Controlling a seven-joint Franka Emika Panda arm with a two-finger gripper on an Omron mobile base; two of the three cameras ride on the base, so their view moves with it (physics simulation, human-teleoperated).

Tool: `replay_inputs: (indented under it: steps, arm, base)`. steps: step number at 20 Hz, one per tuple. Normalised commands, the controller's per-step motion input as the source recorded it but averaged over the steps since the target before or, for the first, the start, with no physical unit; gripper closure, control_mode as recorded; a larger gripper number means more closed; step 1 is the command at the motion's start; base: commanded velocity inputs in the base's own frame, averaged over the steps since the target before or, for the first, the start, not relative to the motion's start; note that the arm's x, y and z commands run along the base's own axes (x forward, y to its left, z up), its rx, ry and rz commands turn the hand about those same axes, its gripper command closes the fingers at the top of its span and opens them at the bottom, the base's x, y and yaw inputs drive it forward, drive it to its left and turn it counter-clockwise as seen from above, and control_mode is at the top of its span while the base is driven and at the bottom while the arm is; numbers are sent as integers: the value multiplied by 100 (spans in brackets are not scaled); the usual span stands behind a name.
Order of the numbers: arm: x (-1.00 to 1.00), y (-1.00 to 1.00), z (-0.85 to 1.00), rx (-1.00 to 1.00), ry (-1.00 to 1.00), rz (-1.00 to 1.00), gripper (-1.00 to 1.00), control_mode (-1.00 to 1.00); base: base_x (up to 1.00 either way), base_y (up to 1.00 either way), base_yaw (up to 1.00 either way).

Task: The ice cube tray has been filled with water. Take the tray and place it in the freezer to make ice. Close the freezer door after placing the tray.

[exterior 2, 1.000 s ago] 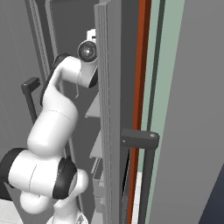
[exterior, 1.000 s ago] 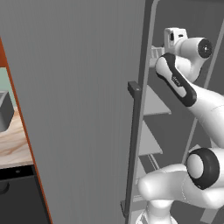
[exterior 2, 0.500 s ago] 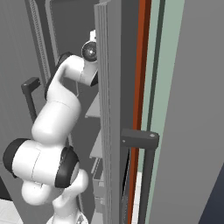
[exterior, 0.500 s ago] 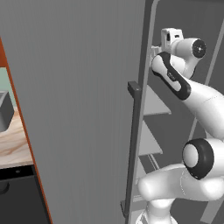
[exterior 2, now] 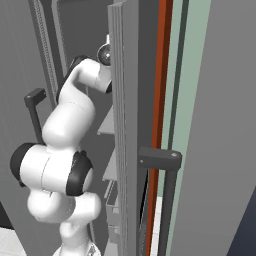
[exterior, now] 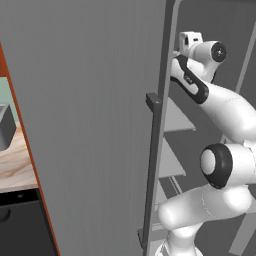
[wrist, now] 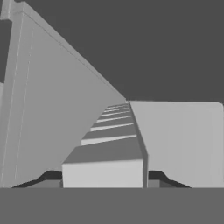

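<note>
My arm reaches up into the freezer (exterior: 176,118), a tall grey compartment with several pale grey shelves. In the hand view my gripper (wrist: 104,177) is closed on the ice cube tray. Its dark fingertips (wrist: 47,176) stand wide apart on either side of the tray's near end (wrist: 103,173). The tray's compartments step away beyond them. My hand (exterior: 196,44) sits high in the compartment. The ice cube tray is in view between my fingers. An open grey door (exterior: 90,125) with a vertical bar handle (exterior: 152,165) stands left of the arm. No dispenser recess shows on it.
A second open door (exterior 2: 125,125) with a bar handle (exterior 2: 165,200) stands close on the arm's right. An orange cabinet panel (exterior 2: 164,75) is behind it. A wooden counter (exterior: 15,165) with a grey box (exterior: 5,125) lies far left, with a black appliance (exterior: 20,225) under it.
The hand has shifted slightly left inside the compartment. The elbow has risen and the arm has folded closer. The doors have not moved.
</note>
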Motion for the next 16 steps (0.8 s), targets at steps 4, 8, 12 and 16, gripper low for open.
replay_inputs:
  steps: [4, 8, 12, 16]
  arm:
    - [49, 0, -33, 0, 3, 0, 100, -100]
    - [44, 0, -25, 0, 4, 0, 100, -100]
    - [32, 0, -10, 0, 2, 1, 100, -100]
    - [32, 0, -2, 0, 2, 2, -100, -100]
  base:
    - [0, 0, 0]
    - [0, 0, 0]
    - [0, 0, 0]
    - [0, 0, 0]
